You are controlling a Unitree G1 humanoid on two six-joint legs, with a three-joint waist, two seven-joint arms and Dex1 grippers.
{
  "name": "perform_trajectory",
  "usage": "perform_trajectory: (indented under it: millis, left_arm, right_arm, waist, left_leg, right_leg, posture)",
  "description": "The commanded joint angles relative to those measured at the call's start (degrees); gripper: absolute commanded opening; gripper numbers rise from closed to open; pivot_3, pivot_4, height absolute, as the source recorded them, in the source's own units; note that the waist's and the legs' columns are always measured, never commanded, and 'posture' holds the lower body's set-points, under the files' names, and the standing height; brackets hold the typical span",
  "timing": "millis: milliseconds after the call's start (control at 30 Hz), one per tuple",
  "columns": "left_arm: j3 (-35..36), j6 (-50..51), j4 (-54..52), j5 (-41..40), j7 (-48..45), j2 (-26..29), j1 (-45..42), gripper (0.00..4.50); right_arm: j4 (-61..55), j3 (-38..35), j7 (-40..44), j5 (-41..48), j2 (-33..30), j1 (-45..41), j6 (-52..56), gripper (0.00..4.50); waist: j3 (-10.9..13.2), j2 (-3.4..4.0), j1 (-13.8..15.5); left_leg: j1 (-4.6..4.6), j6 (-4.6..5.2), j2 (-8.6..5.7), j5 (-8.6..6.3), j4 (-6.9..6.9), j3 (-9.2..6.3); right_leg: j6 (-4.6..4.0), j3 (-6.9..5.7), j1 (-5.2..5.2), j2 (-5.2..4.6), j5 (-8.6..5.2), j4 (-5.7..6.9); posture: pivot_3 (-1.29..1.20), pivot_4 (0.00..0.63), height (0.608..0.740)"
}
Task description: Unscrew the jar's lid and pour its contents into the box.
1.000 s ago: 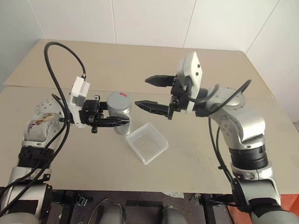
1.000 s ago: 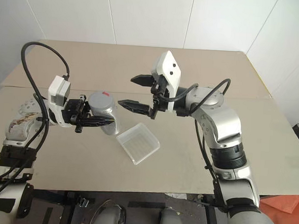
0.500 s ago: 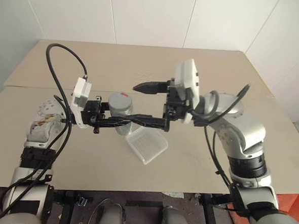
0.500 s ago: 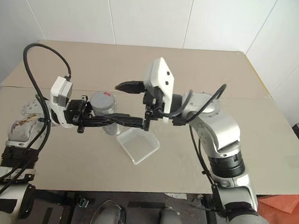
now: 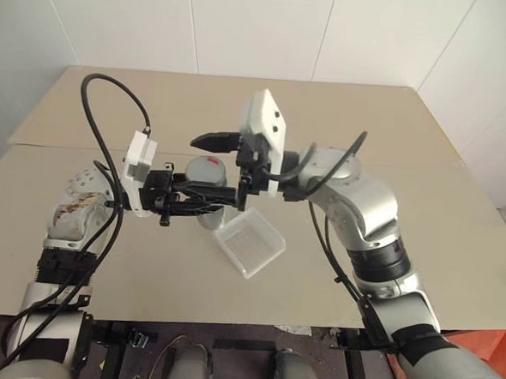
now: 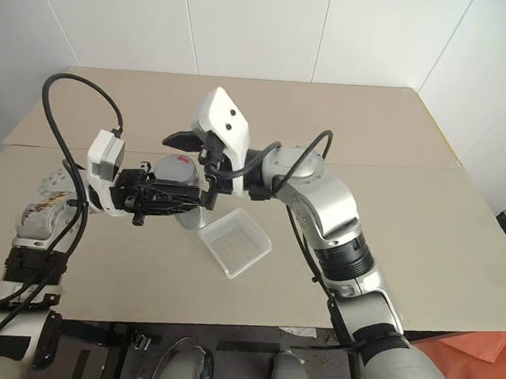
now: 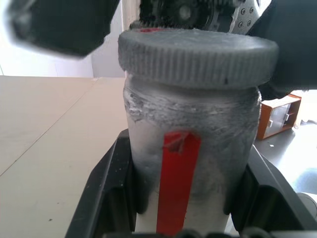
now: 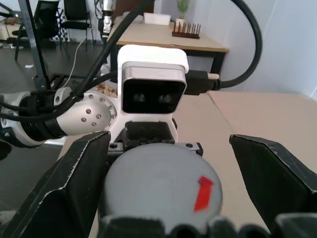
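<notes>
Your left gripper (image 5: 202, 205) is clamped on the body of the jar (image 7: 190, 148), holding it upright above the table (image 5: 343, 118), just beside the box (image 5: 248, 243) and a little to its left. Both black fingers (image 7: 111, 186) press the jar's sides below the cap. The lid (image 7: 197, 57) is on and appears fully seated.

Your right gripper (image 8: 163, 183) stands wide open, one finger on each side of the lid, neither touching it.

Handling assessment:
- The jar reads as rigid, small and probably light. The contents cannot be seen through the wall.
- The wall looks smooth and worn, so you should expect it to turn in the left gripper's grip once torque is applied.
- The lid's edge is finely ribbed. Take hold there, squarely across its width, not on the flat top with the red mark (image 8: 203, 193).
- Keep the right fingers above the jar's shoulder so they pinch the lid alone.

The box is thin clear plastic, likely light enough to slide if bumped. It sits flat on the table, open side up and apparently holding nothing.
</notes>
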Motion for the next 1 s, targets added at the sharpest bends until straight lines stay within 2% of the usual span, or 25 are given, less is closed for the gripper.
perform_trajectory:
  millis: [33,1000]
  left_arm:
    - [0.83,-0.21,-2.41,-0.71,-0.22,0.91,-0.05,2.08]
    - [1.06,-0.25,-2.95,-1.36,-0.53,2.14,0.28,2.08]
  right_arm:
    - [1.22,-0.94,-0.01,-0.76,0.94,-2.06,-2.37,4.48]
    - [-4.87,-6.45,1.86,2.65,-9.21,5.15,-2.0,4.48]
  waist:
    - [0.0,0.0,0.0]
    - [0.0,0.0,0.02]
  left_leg:
    - [0.0,0.0,0.0,0.0,0.0,0.0]
    - [0.0,0.0,0.0,0.0,0.0,0.0]
  right_leg:
    - [0.0,0.0,0.01,0.0,0.0,0.0]
    - [0.0,0.0,0.01,-0.01,0.0,-0.02]
  posture:
    - [0.0,0.15,0.74]
    - [0.0,0.15,0.74]
